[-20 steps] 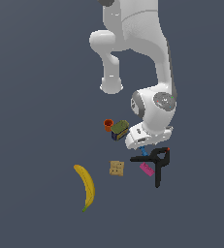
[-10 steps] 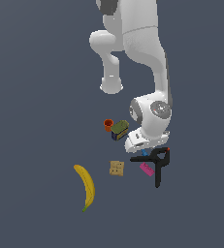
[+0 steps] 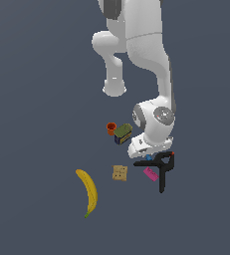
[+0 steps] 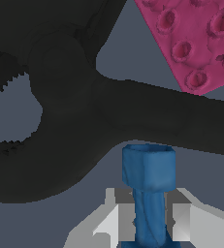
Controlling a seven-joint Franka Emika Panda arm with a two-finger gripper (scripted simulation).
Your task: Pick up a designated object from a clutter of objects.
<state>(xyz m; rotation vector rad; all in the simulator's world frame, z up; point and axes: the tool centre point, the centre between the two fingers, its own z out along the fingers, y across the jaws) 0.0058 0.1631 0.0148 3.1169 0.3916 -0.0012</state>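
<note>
The tiny blue piece [image 4: 148, 167] stands between my two fingertips [image 4: 118, 220], whose pads press on both sides of its lower stem. In the exterior view it is a blue speck [image 3: 149, 158] under my gripper [image 3: 146, 155], down at floor level. The black clamp [image 3: 161, 169] with orange tips lies right beside it, and in the wrist view its dark arm [image 4: 84, 126] runs just past the blue piece. The pink flat piece [image 3: 151, 173] lies against the clamp and also shows in the wrist view [image 4: 196, 38].
An orange cup [image 3: 111, 128] and an olive-and-blue box [image 3: 122, 133] stand to the exterior view's left of my hand. A tan cracker-like square [image 3: 119, 173] and a yellow banana [image 3: 89, 191] lie further to the left and nearer.
My hand has sunk a little lower over the blue piece beside the clamp. The other items have not moved.
</note>
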